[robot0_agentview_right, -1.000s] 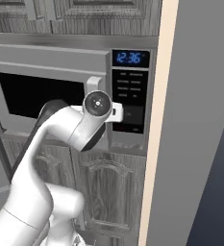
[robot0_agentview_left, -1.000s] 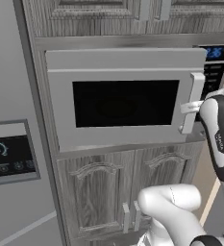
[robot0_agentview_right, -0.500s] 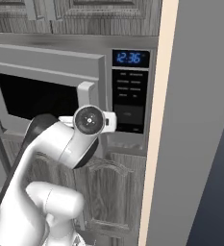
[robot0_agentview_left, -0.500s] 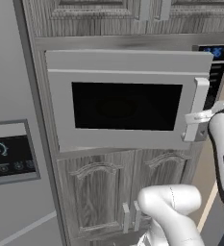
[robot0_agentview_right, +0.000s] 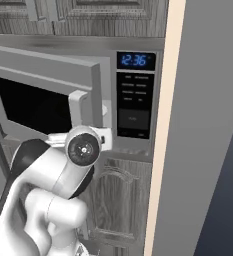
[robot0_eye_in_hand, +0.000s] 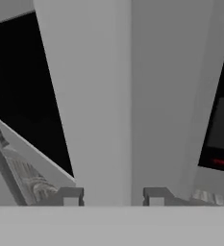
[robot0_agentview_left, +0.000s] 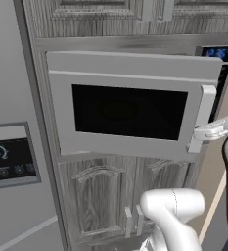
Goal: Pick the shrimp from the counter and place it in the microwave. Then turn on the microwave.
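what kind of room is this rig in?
Looks like a home-style kitchen, rendered. A built-in microwave with a blue clock display and keypad sits in a wall of grey wood-grain cabinets, and a grey appliance panel with a dial screen stands to its left.

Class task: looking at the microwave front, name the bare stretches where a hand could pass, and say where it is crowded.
Free: the microwave door's black window, bordered by its grey frame, and the keypad beneath the blue display. Crowded: the bar handle, where the gripper sits with a finger on either side.
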